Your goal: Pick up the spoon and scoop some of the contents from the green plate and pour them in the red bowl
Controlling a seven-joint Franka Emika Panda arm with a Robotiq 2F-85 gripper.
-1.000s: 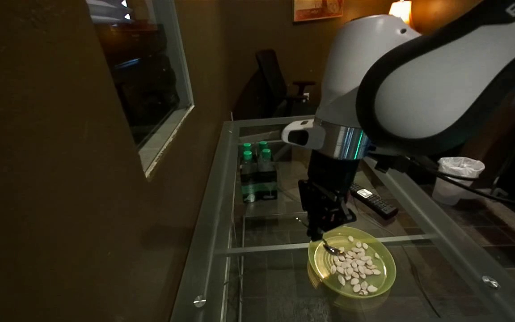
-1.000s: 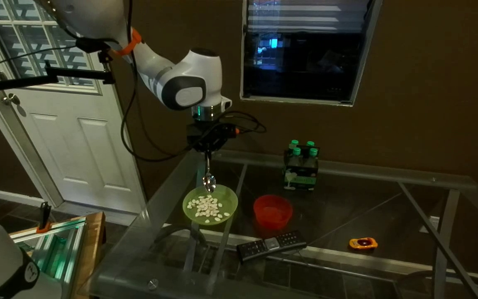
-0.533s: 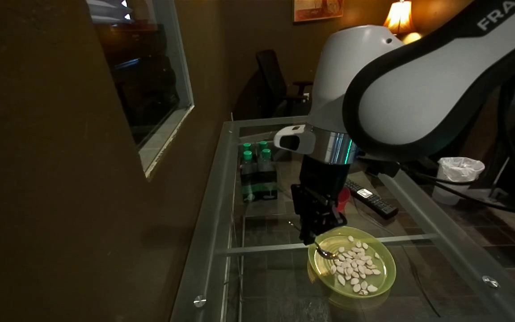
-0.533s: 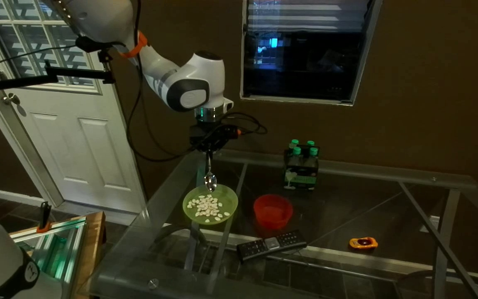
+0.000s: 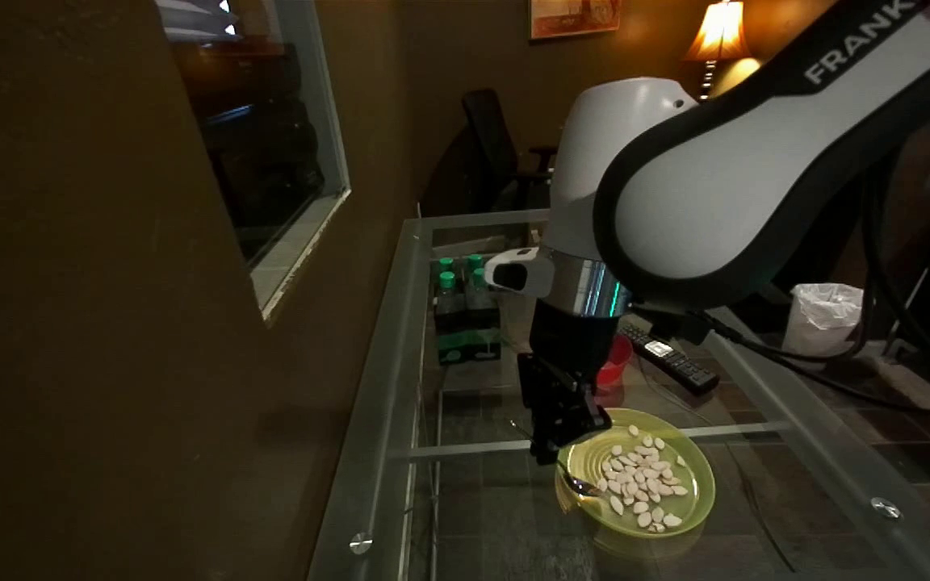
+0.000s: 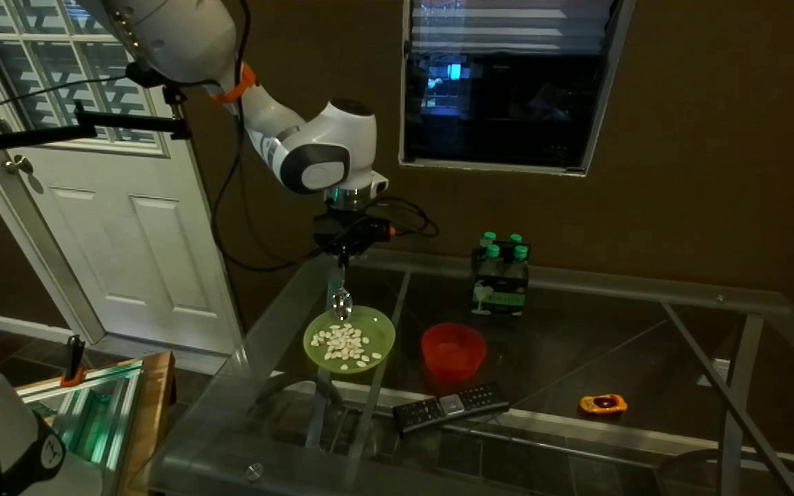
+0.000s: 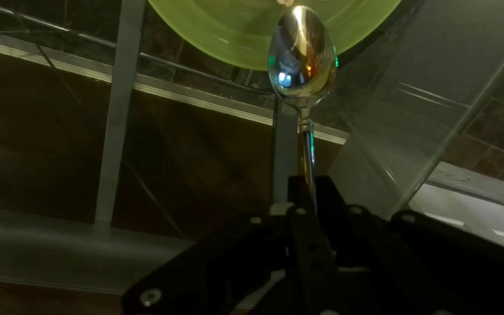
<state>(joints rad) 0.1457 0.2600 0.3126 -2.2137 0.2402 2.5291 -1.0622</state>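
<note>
Your pick-up is done: the claw point(image 7: 311, 192) is clamped on the spoon point(image 7: 302, 65) by its handle, the other end over the edge of the green plate point(image 6: 382, 335). Scooping, I judge, is yet to come: the spoon looks bare, and the pale pieces point(image 5: 641, 478) lie on the plate (whether the tip touches any, I can't tell). You then have the pour left, into the red bowl point(image 6: 453, 353) on the glass table.
</note>
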